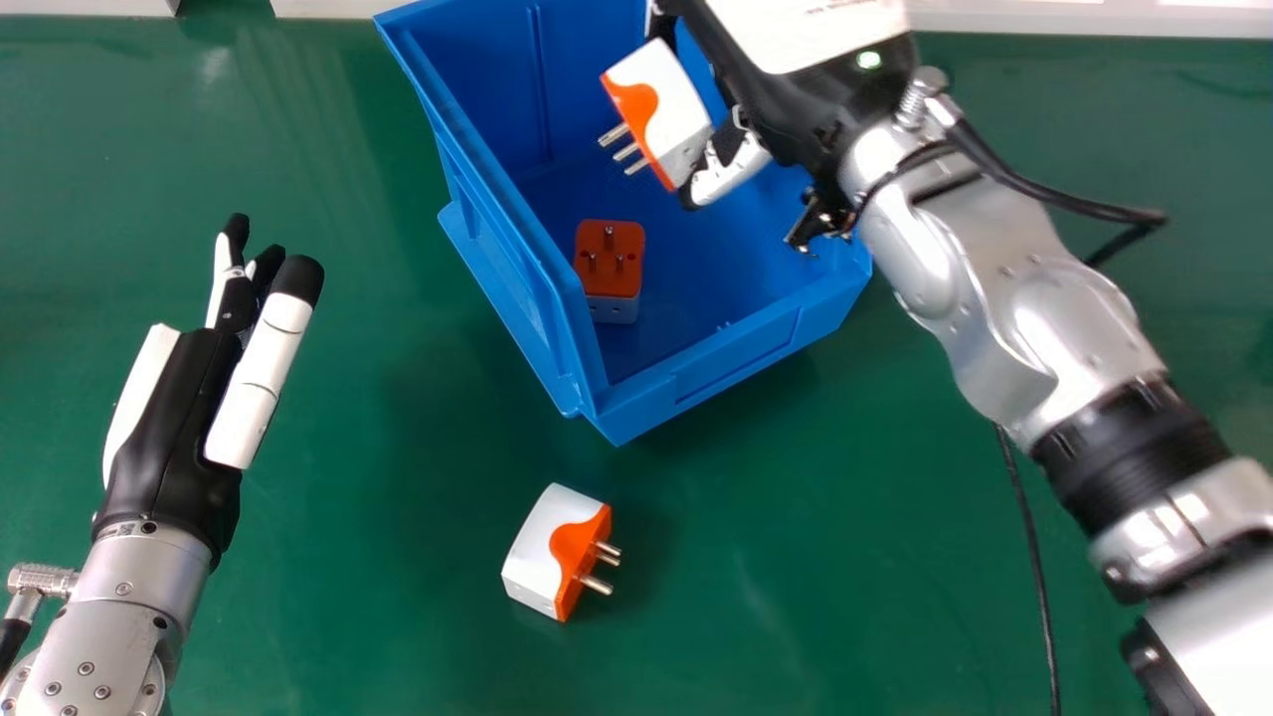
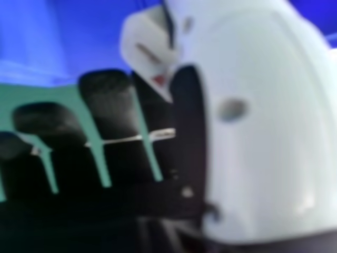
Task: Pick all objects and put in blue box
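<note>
My right hand (image 1: 796, 89) is over the blue box (image 1: 686, 393), its thumb and fingers pinching a white and orange plug adapter (image 1: 676, 104) whose prongs point left. The right hand view has my right hand (image 2: 179, 105) with the white adapter (image 2: 145, 45) between thumb and fingers. Inside the box stands another adapter (image 1: 609, 261), its red-orange pronged face up. One more white and orange adapter (image 1: 557, 552) lies on the green table in front of the box, prongs facing right. At the left, my left hand (image 1: 174, 428) is open and holds nothing.
The green table (image 1: 398, 617) extends around the box. A pale ledge (image 1: 1094, 18) runs along the far edge. A black cable (image 1: 1034, 557) hangs beside my right forearm.
</note>
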